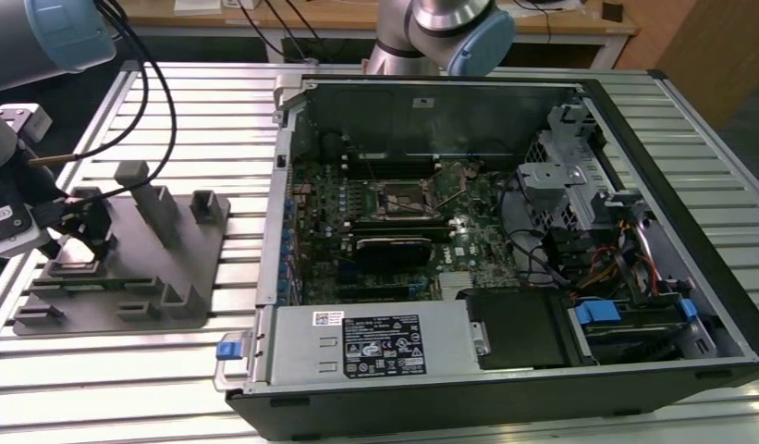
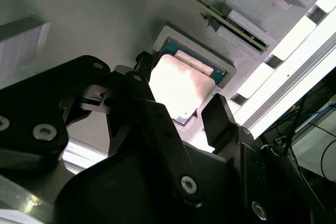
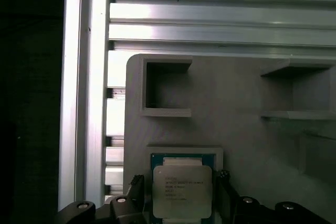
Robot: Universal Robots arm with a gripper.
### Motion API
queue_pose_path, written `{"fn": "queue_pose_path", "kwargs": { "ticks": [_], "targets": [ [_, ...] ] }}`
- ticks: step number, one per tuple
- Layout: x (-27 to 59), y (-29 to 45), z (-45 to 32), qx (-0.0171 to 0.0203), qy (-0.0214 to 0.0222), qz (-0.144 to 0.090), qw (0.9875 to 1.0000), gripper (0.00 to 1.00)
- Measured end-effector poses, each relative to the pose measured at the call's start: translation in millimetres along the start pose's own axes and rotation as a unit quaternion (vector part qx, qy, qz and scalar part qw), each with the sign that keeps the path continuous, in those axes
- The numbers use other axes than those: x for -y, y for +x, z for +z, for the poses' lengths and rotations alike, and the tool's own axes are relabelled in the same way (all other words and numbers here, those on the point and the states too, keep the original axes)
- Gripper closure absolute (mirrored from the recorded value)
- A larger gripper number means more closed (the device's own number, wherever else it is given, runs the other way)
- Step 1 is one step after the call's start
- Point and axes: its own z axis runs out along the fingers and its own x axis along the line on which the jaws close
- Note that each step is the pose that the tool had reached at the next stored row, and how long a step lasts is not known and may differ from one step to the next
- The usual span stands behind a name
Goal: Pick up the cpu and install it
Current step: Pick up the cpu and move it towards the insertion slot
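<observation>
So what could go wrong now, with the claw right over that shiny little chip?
1. The fingers of the gripper straddle the cpu in its snug pocket of the grey holder. If they close off-centre, the chip could tip or jam against the pocket rim.
2. The socket sits deep inside the open computer case, so a weak grip might drop the chip on the way.

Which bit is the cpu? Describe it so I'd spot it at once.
Find the open computer case; at the exterior view's left of it lies a grey holder plate. In a square recess of that plate, between the open pincer's tips, sits the cpu. It alone has a shiny silver top; the neighbouring pockets are plain grey.
</observation>
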Motion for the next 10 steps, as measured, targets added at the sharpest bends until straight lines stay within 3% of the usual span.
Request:
{"fn": "queue_pose_path", "kwargs": {
  "ticks": [10],
  "targets": [
    [-0.1, 0.0, 0.1, 0.0000, 0.0000, 0.000, 1.0000, 0.35]
  ]
}}
